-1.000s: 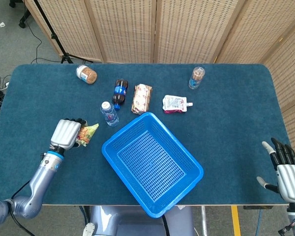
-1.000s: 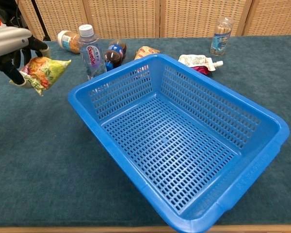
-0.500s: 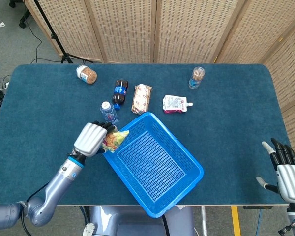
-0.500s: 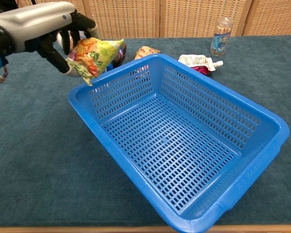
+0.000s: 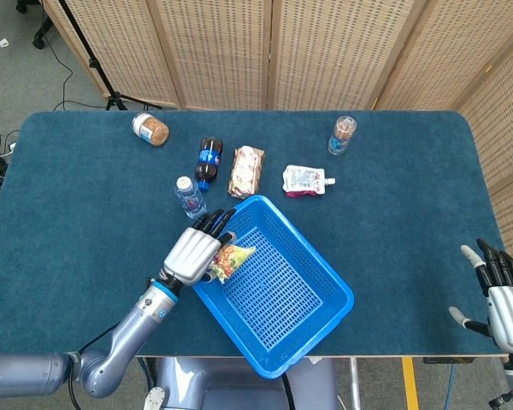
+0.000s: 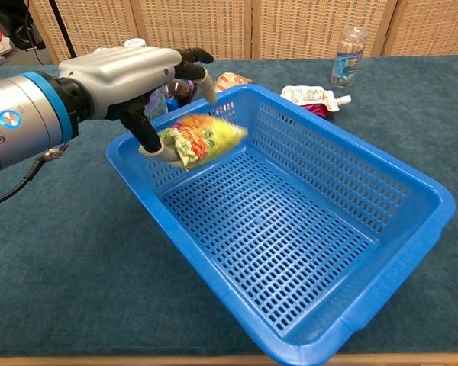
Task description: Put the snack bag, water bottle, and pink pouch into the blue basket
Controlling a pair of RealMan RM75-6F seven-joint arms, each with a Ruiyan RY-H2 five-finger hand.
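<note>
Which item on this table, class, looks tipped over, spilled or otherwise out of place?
Two stand out. The cola bottle lies on its side behind the blue basket, and the lidded jar at the far left is tipped over too. Nothing has spilled. The left hand holds the snack bag over the basket.

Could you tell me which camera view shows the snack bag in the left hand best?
The chest view: the snack bag appears large there, with its colourful print visible, held by the left hand over the blue basket. The head view shows the bag only as a small shape beside the hand.
</note>
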